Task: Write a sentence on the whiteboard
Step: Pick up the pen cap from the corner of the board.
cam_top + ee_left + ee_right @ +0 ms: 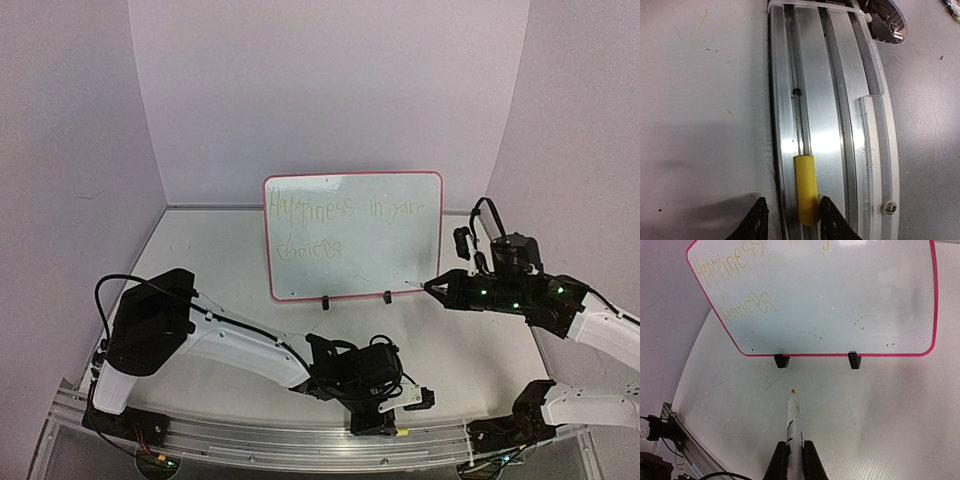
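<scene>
At the near rail point(830, 100), left fingers point(757, 222) stand apart astride a yellow cap point(806, 190); right fingers point(780, 462) clamp a marker point(794, 420), tip clear of the whiteboard point(840, 300).

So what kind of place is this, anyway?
Probably a robot test booth: plain lilac walls box in a white table, two arms are bolted to a metal rail, and the right gripper holds a marker before a propped-up whiteboard.
</scene>
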Motion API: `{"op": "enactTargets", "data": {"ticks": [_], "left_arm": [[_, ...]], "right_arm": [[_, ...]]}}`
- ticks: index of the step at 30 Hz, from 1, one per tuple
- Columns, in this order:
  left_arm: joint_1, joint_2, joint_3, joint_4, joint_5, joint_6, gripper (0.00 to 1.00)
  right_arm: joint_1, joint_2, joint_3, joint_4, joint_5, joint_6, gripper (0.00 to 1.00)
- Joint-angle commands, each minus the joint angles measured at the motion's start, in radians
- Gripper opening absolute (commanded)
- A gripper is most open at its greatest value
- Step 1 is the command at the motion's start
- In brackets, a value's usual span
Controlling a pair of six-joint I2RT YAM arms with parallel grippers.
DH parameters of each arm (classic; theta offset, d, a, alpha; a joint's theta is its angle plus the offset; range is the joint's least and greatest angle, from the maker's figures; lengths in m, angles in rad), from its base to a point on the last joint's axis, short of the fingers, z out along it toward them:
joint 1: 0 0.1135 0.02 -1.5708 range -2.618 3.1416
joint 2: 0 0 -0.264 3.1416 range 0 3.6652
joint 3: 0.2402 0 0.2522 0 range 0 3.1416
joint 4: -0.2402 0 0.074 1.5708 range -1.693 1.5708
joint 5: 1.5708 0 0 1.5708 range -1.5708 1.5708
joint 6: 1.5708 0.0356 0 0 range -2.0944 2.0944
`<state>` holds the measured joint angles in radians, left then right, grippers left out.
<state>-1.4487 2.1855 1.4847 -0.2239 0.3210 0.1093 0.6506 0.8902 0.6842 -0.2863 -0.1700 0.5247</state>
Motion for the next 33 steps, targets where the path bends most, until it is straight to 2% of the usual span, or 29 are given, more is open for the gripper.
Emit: {"op": "enactTargets", "data": {"ticks": [1,16,22,26,33], "left_arm": [[-0.006,0.024,0.050,-0.038,0.015,0.019,0.31],[-0.007,0.018,0.034,-0.021,0.038,0.003,0.01],[-0.006,-0.020,-0.006,0.032,0.046,-0.042,0.00],[0.009,-0.105,-0.087,0.103,0.013,-0.090,0.00],[0.124,-0.278,-0.296,0.264,0.019,-0.225,0.00]], "right_arm": [[-0.002,-0.013,-0.002,0.007,0.027,0.004,0.00],[-0.002,-0.016,-0.012,0.006,0.046,0.001,0.00],[-0.002,-0.021,-0.007,0.004,0.052,-0.001,0.00],[-0.002,-0.033,-0.001,-0.008,0.055,-0.011,0.00],[-0.016,-0.073,-0.004,-0.019,-0.019,-0.053,0.00]]}}
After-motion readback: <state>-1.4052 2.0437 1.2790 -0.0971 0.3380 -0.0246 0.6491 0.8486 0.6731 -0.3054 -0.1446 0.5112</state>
